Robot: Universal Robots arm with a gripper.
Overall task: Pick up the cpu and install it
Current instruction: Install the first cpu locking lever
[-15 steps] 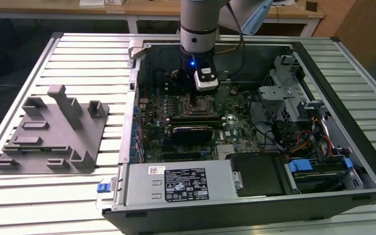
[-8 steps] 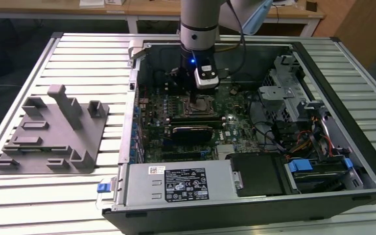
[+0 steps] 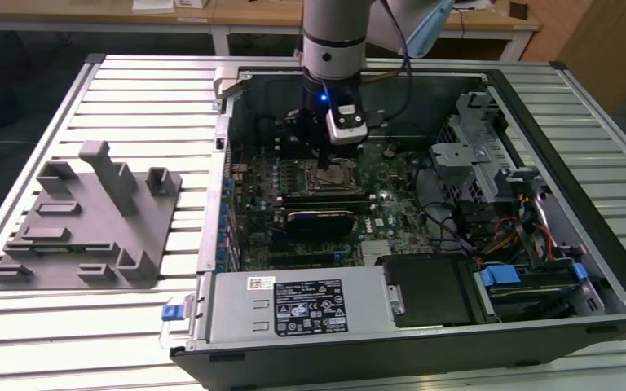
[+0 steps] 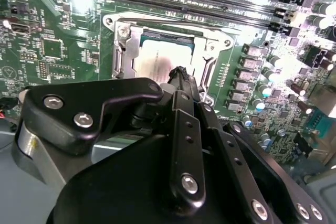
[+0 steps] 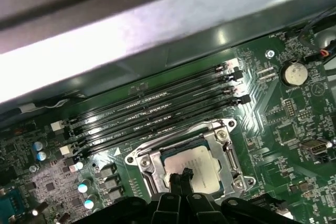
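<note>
The cpu (image 5: 195,167) lies flat inside the socket frame (image 5: 143,162) on the motherboard (image 5: 273,108), just below the centre of the first wrist view and above the centre in the second wrist view (image 4: 160,61). It sits within the frame's opening, squared to it, which suggests it is already seated where it belongs. The gripper (image 5: 183,176) hangs directly over it, its fingers (image 4: 180,73) drawn together to a narrow tip at the chip's edge; I cannot tell whether that tip touches the chip. In the exterior view the arm stands upright over the open computer case (image 3: 574,122), upper middle of the frame, so the gripper (image 3: 315,159) points straight down at the socket. The cpu looks thin and square, with a pale silvery top that glares under the light.
</note>
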